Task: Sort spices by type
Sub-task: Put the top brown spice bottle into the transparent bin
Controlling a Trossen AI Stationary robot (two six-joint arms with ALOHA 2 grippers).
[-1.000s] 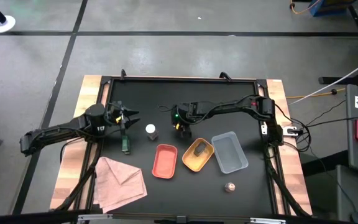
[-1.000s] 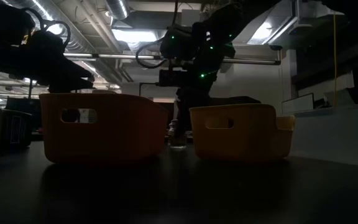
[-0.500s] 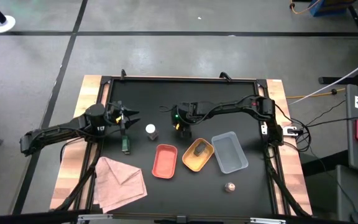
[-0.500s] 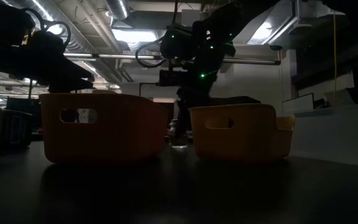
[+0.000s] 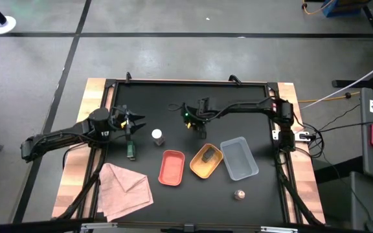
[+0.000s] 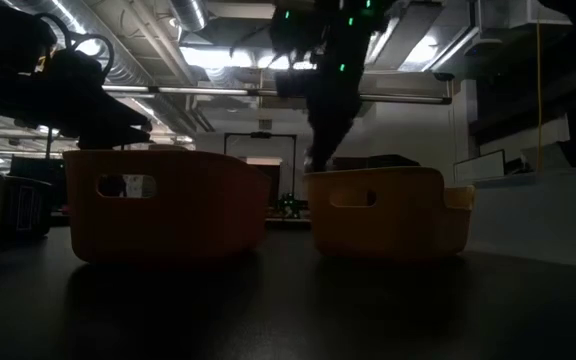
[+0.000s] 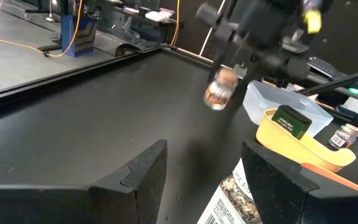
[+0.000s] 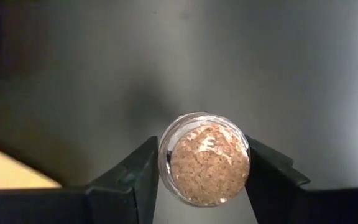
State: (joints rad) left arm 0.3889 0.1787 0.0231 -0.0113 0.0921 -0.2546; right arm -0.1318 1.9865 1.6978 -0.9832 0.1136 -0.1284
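The right pincer (image 5: 201,127) has lifted a pinkish-brown spice jar (image 8: 208,159) off the table (image 5: 264,194).

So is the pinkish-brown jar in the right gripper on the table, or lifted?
Lifted. The right gripper is shut on the pinkish-brown jar; the left wrist view shows that jar hanging clear above the table.

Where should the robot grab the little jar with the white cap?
By its round sides, just under the cap, coming straight down from above. The white-capped jar stands upright, cap facing up, apart from the red tray, so the fingers should fit on either side.
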